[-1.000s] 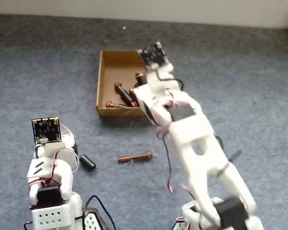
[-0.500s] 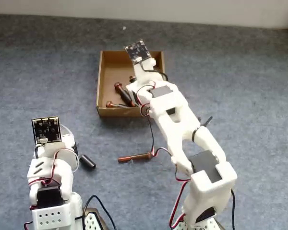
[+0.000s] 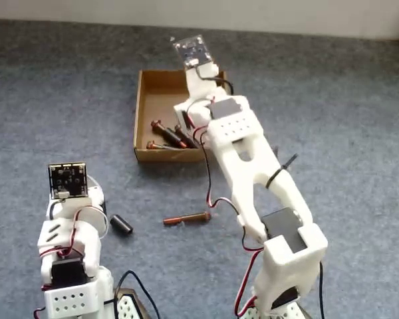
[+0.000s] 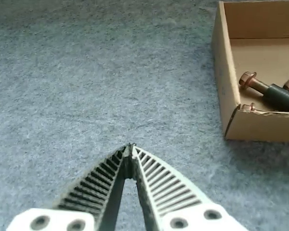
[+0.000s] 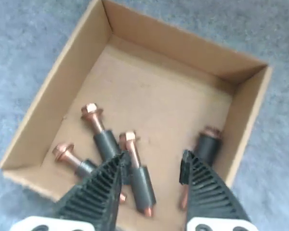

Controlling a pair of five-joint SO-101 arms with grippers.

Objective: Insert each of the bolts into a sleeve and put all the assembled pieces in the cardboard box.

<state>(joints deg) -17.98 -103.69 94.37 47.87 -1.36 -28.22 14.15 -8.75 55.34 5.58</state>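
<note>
The cardboard box (image 3: pixel 143 100) (image 5: pixel 178 45) (image 4: pixel 220 72) sits at the back of the carpet and holds several copper bolts in black sleeves (image 5: pixel 137 175) (image 3: pixel 167 134) (image 4: pixel 272 92). My right gripper (image 5: pixel 151 166) hangs open above the box with nothing between its fingers; its arm (image 3: pixel 239 153) stretches over the box's right side. A bare copper bolt (image 3: pixel 187 218) lies on the carpet in front of the box, and a loose black sleeve (image 3: pixel 121 224) lies to its left. My left gripper (image 4: pixel 131 151) is shut and empty, low at the front left, near the sleeve.
Grey carpet (image 3: pixel 332 100) covers the whole work area. The left arm's base (image 3: pixel 70 266) stands at the front left and the right arm's base (image 3: pixel 286 279) at the front right. A pale wall edge runs along the back.
The right arm has swung left and its gripper has lowered over the box. An assembled piece that was under it now lies in the box. The left arm has barely shifted.
</note>
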